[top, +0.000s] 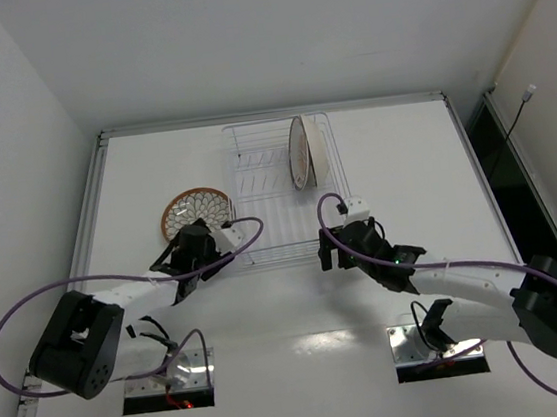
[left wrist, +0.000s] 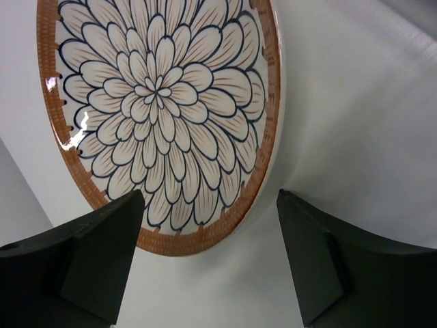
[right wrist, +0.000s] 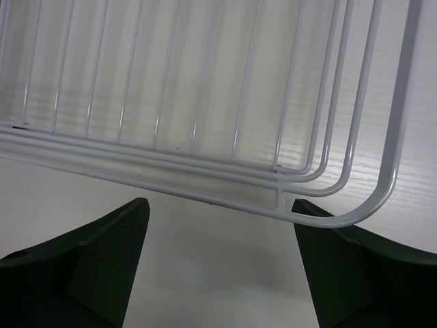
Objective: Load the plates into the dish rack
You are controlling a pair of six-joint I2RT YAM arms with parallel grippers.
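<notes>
A brown-rimmed plate with a white petal pattern [top: 196,209] lies flat on the table left of the dish rack [top: 272,239]; it fills the left wrist view [left wrist: 160,116]. My left gripper [top: 194,246] is open, just in front of that plate's near rim, its fingers [left wrist: 102,253] either side of the rim and not touching it. Two plates [top: 302,152] stand on edge in the rack's far right part. My right gripper [top: 341,245] is open and empty at the rack's near right corner [right wrist: 341,205], close above the table.
The table has raised rails along its left [top: 89,220], far and right edges. Purple cables loop from both arms. White walls stand behind and to the left.
</notes>
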